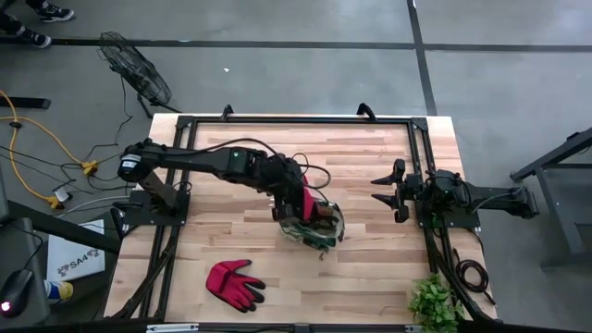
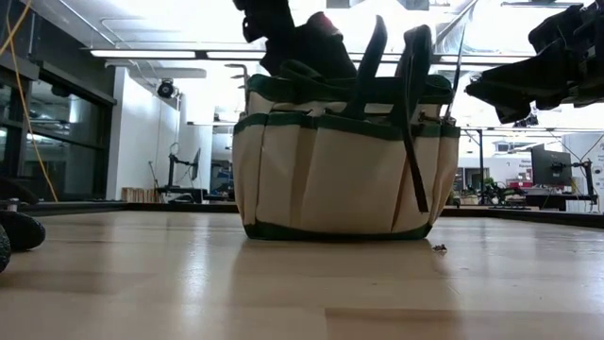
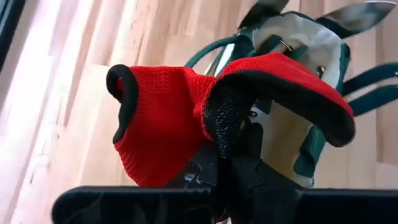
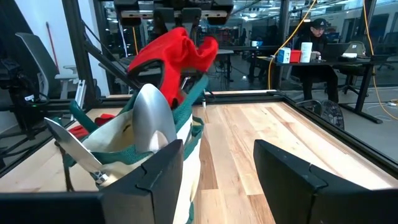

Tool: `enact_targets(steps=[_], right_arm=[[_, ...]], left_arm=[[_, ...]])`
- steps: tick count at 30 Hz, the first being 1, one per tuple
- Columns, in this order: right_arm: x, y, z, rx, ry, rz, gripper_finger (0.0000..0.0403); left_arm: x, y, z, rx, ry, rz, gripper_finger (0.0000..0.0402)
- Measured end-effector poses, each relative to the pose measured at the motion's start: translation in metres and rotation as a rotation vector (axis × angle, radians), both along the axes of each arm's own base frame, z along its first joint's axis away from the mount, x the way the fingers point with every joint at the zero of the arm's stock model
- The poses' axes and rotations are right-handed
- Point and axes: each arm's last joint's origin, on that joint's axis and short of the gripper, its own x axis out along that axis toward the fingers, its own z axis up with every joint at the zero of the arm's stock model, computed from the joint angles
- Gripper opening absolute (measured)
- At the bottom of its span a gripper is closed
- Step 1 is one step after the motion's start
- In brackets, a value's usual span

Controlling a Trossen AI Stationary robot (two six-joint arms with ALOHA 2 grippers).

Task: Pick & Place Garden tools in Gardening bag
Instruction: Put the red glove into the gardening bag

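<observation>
We see the gardening bag (image 1: 314,225) standing upright near the middle of the table (image 1: 370,268), its mouth facing up and the silver blades of trowels (image 4: 151,118) already poking out of it. Our left gripper (image 1: 294,199) hangs directly over the bag's rim, fingers clamped together on a black-and-red glove (image 3: 186,118), which droops folded from the grip just above the opening; the bag lies straight below it, so we judge the coming move to be a short lowering and a release. The left arm is clearly the nearer one. Our right gripper (image 1: 396,191) waits well apart toward the table's right edge, fingers spread and holding nothing. A second red glove (image 1: 233,283) lies flat on the table near the front edge.
</observation>
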Motion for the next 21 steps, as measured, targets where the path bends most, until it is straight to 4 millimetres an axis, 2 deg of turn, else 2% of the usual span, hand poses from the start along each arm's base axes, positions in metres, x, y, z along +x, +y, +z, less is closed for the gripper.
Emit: enact_targets(steps=[10,16,21], right_arm=[[0.000,0.000,0.000,0.000,0.000,0.000,0.0189],[0.000,0.000,0.000,0.000,0.004,0.001,0.0189],[0.001,0.000,-0.001,0.001,0.009,0.000,0.0189]], left_arm=[[0.012,-0.005,-0.019,0.002,0.057,-0.014,0.0000],[0.019,-0.009,-0.024,0.091,0.042,-0.003,0.0000],[0.019,-0.019,-0.026,0.206,0.062,-0.088,0.0000]])
